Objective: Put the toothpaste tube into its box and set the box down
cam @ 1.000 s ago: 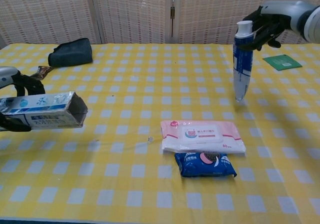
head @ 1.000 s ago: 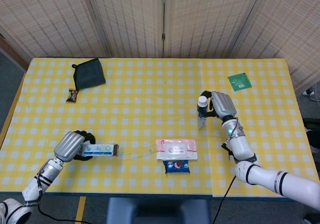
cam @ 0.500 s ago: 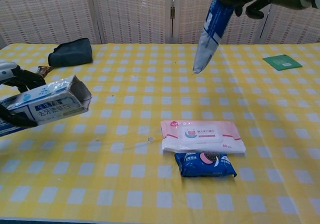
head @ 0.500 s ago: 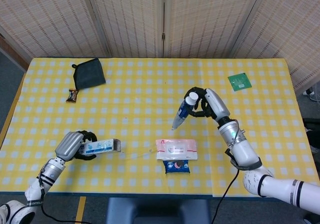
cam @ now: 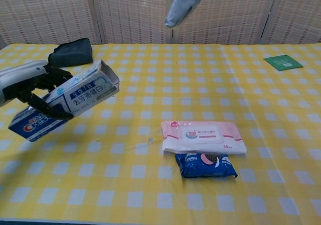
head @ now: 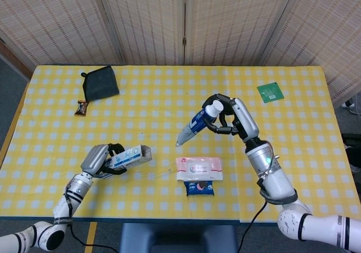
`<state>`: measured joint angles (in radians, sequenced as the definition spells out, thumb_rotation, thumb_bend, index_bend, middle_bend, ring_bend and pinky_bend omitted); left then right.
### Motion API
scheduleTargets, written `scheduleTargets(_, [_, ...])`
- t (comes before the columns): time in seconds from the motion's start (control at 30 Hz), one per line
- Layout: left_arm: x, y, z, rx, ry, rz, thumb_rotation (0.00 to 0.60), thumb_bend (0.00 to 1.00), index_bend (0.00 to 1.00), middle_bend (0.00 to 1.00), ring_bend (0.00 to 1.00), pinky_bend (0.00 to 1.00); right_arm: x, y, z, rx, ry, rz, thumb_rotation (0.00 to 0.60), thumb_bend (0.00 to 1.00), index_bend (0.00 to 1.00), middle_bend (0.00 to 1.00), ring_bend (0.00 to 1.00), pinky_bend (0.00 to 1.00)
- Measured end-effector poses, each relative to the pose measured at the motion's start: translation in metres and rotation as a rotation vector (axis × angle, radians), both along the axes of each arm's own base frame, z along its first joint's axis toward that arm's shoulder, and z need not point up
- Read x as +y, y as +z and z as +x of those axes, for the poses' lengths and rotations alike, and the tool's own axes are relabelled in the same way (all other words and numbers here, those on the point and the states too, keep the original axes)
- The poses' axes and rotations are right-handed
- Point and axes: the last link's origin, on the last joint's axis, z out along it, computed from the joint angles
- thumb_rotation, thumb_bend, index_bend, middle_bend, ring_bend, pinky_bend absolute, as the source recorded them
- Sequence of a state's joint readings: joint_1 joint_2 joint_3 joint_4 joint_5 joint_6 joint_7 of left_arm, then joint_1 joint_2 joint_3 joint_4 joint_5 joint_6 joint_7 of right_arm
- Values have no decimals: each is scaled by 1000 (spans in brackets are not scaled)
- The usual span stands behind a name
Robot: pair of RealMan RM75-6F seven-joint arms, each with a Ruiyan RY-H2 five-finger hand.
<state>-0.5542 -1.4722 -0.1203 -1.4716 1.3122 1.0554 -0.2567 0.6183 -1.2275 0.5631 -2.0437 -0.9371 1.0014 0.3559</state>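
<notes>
Toothpaste tube [head: 194, 125], soft and probably light, hangs above table centre, right hand [head: 228, 117] curled round its firmer cap end, flat tail pointing to eight o'clock at the thin cardboard box [head: 130, 156], crushable, clasped by left hand [head: 100, 160]

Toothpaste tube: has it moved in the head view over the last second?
Yes. The toothpaste tube, held by the right hand, has swung left and tilted, its tail now above the wipes pack and pointing toward the box.
</notes>
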Motion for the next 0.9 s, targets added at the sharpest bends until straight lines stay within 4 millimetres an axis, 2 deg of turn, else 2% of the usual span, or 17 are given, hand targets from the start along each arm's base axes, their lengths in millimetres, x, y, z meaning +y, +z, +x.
scheduleTargets(0.07, [3,-1,6,10,-2,43,600,195,588,541,460,497,2,0,3,-15,-4,-20,600,517,790,684,621,811])
scheduleTargets(0.3, [11,-4,25,69,7,241,600,355,588,541,462,498,7,-5,13,-44,-35,-90,600,517,790,684,621,811])
scheduleTargets(0.43, [11,-11,38,82,14,296,600,360,588,541,465,499,9,-12,17,-52,-51,-108,600,516,790,684,620,812])
scheduleTargets(0.67, [7,-11,59,5,11,272,600,361,589,542,467,500,6,-22,17,-70,-60,-123,600,517,790,684,621,812])
scheduleTargets(0.9, [10,-8,66,-49,37,266,600,361,588,544,469,501,1,-31,12,-153,-86,-123,600,517,790,684,619,812])
